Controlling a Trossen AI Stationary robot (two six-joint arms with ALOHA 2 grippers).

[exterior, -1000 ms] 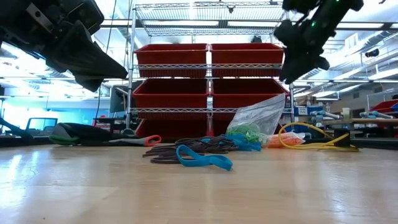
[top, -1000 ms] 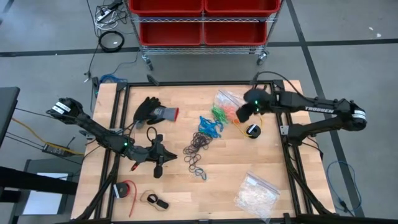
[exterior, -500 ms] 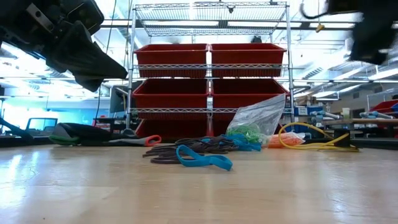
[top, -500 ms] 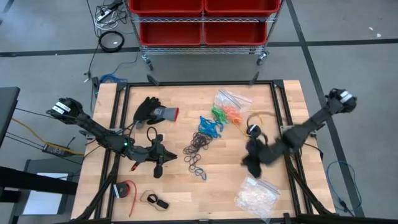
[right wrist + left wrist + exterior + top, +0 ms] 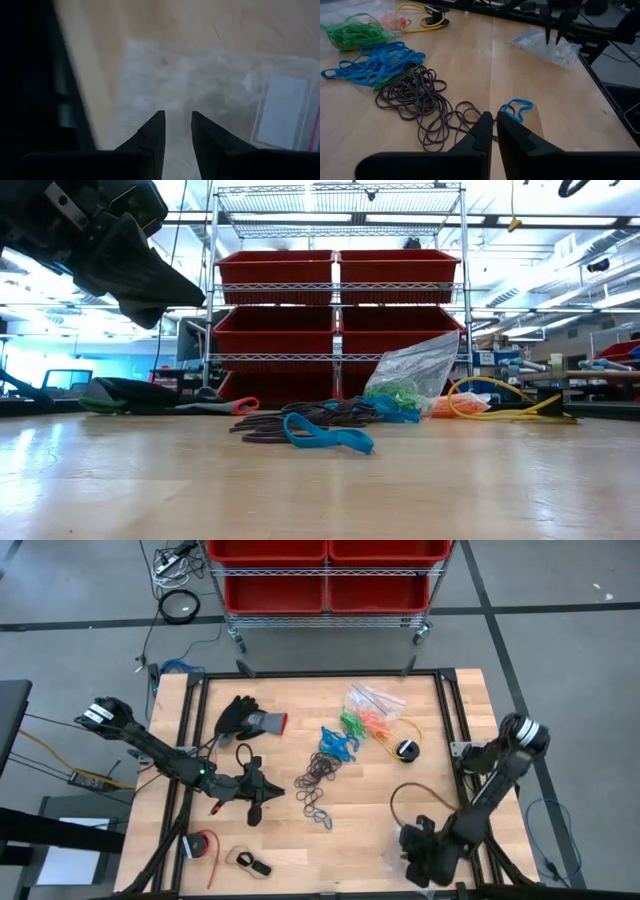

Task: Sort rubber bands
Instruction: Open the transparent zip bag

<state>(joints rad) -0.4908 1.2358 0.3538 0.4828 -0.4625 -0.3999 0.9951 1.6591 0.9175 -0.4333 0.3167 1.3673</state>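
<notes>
High view: wooden table with both arms over it.
Rubber bands: loose piles mid-table; dark loops, blue ones just beyond them, green and orange farther back by an open clear bag.
Left gripper: well above the table, left of its middle, beside the dark loops, fingers nearly together, holding nothing.
Right gripper: at the near right corner, over the clear bag of whitish pieces, fingers a narrow gap apart, nothing between them.
Glove: far left, well apart from the bands.
</notes>
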